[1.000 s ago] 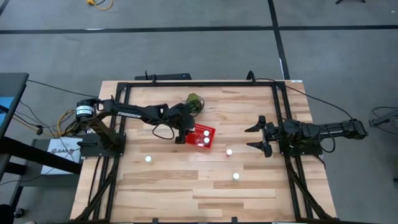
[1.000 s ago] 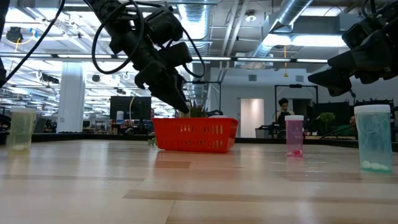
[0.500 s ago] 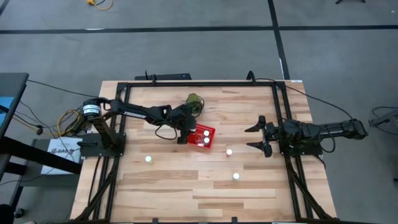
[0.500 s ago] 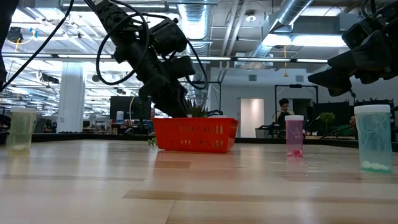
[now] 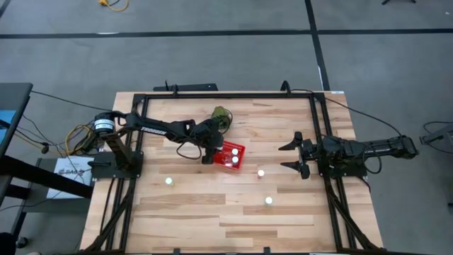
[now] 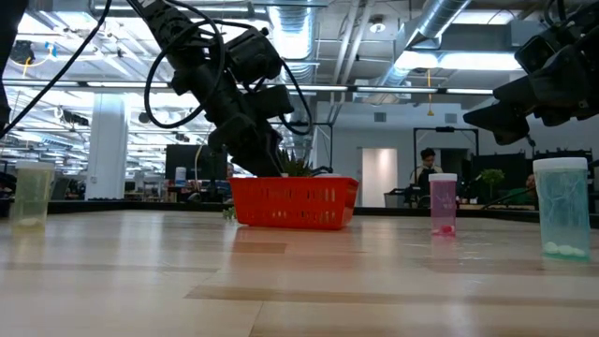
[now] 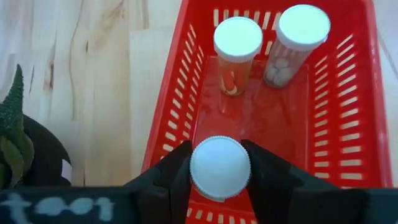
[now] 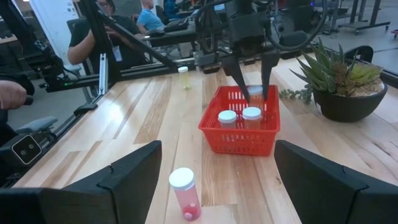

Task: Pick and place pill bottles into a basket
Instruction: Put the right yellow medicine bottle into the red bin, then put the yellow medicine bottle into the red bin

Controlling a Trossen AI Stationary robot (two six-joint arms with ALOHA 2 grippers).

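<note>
The red basket (image 5: 231, 156) stands mid-table; it also shows in the left wrist view (image 7: 348, 124). Two pill bottles (image 7: 237, 38) (image 7: 303, 26) stand upright in it. My left gripper (image 7: 219, 168) reaches down into the basket's left part (image 5: 215, 151) and is just beginning to open on a third white-capped pill bottle (image 7: 219, 158). Three more bottles stand on the table: one (image 5: 169, 181) at the left, two (image 5: 260, 173) (image 5: 269, 200) at the right. My right gripper (image 5: 284, 157) waits open and empty at the right, above the table. My left gripper has the bottle at its white cap (image 7: 200, 168) between its two fingers, one on each side. The fingers (image 8: 266, 70) come from above, pointing down into the basket. The bottle stands upright between them; whether its base is on the basket's floor, I cannot tell.
A potted green plant (image 5: 221, 116) stands just beyond the basket, close to my left arm. A black frame (image 5: 226, 95) runs round the table's edges. People (image 8: 93, 37) are beyond the table's left side.
My left gripper has gone down with the bottle, from above the basket's rim into the basket, and has then stayed still. It has just begun to open on the bottle.
</note>
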